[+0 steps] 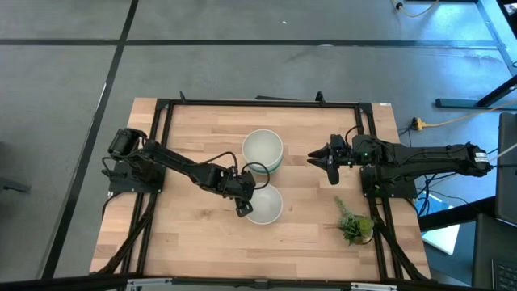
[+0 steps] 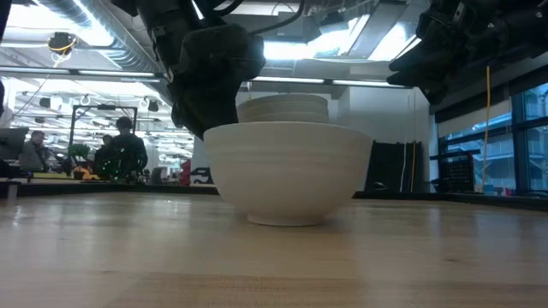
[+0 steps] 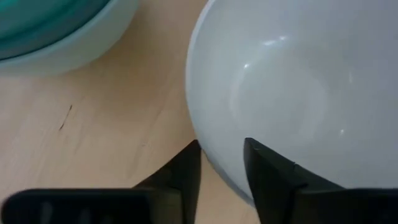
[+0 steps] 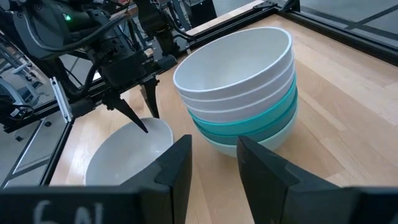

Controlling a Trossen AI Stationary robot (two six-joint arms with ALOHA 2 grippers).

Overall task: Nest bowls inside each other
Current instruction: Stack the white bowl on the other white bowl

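A lone white bowl [image 1: 268, 206] [image 2: 287, 171] [image 3: 292, 93] [image 4: 124, 155] stands upright on the table. Just beyond it toward the far edge is a stack of several nested bowls [image 1: 262, 149] [image 4: 239, 93] [image 2: 282, 109]. White bowls are on top, turquoise and dark teal below them, and pale mint at the bottom. My left gripper [image 1: 244, 208] [image 3: 222, 165] [image 4: 146, 118] is open and points down over the lone bowl's left rim, one finger inside and one outside. My right gripper [image 1: 319, 164] [image 4: 214, 162] is open. It hovers to the right of the stack and touches nothing. My left gripper straddles the lone white bowl's rim [image 3: 208, 163] on its left side, coming from above and pointing down. One finger [image 3: 267, 174] is inside the bowl and the other outside. I cannot tell whether either finger touches the wall. The bowl rests on the table.
A small green plant sprig [image 1: 354, 225] lies near the table's right near corner. A black frame rail [image 1: 258, 103] runs around the tabletop. Bare wood lies left of and nearer than the bowls. People sit at desks in the room behind [image 2: 120, 150].
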